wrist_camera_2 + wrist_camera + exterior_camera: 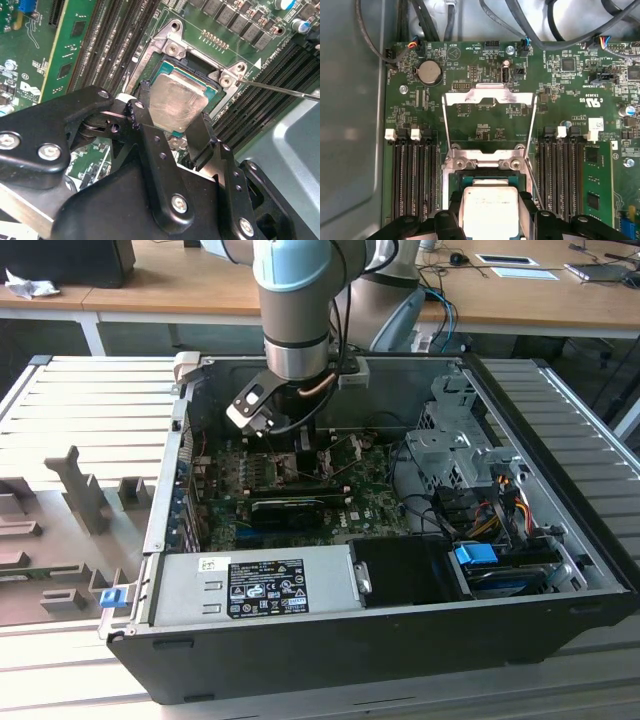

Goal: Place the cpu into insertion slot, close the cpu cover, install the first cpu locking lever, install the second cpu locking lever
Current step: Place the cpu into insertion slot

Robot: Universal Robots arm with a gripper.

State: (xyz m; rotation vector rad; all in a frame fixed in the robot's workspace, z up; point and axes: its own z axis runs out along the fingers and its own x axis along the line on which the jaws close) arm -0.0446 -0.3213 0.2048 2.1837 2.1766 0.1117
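End effector (pixel 171 114) gripping cpu (pixel 176 97) @ insertion slot (pixel 192 67), cpu cover (pixel 476 96) up

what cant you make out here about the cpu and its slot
Second wrist view: jaws of the black gripper cover two edges of the small square silvery-grey cpu; whether it is seated cannot be told.
First wrist view: the square dark insertion slot with silvery rim is cut off by the picture's edge.
Exterior view: the black gripper partly hides that slot.
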